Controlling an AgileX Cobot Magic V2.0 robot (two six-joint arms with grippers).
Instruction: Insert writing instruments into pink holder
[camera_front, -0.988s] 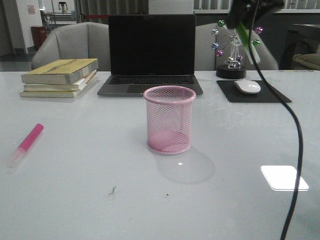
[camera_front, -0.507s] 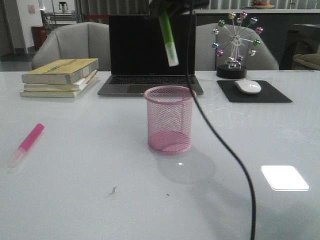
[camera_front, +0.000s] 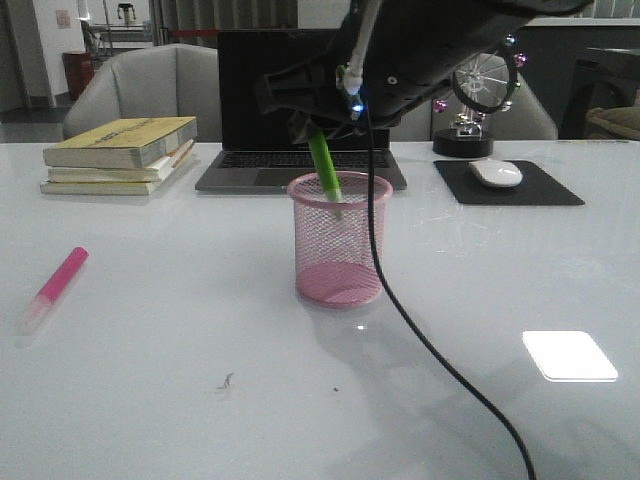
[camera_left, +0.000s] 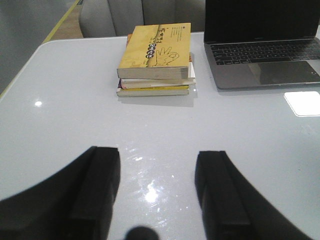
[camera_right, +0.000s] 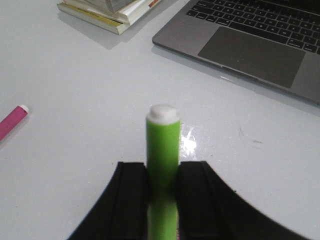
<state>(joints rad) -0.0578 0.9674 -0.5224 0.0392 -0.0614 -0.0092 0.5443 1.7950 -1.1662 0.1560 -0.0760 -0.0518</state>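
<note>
The pink holder, a mesh cup, stands upright mid-table in the front view. My right gripper hangs just above its rim, shut on the lime green marker. The marker tilts slightly, and its lower end dips inside the cup's mouth. In the right wrist view the green marker is pinched between the fingers of the right gripper. The pink marker lies flat at the table's left; its tip also shows in the right wrist view. My left gripper is open over bare table, holding nothing.
A laptop sits behind the cup, with a stack of books to its left. A mouse on a dark pad and a wheel ornament stand at the back right. The right arm's cable drapes down toward the front edge.
The right arm swung from the upper right to over the cup and came down, carrying the green marker. The marker's lower end now sits inside the holder's mouth.
</note>
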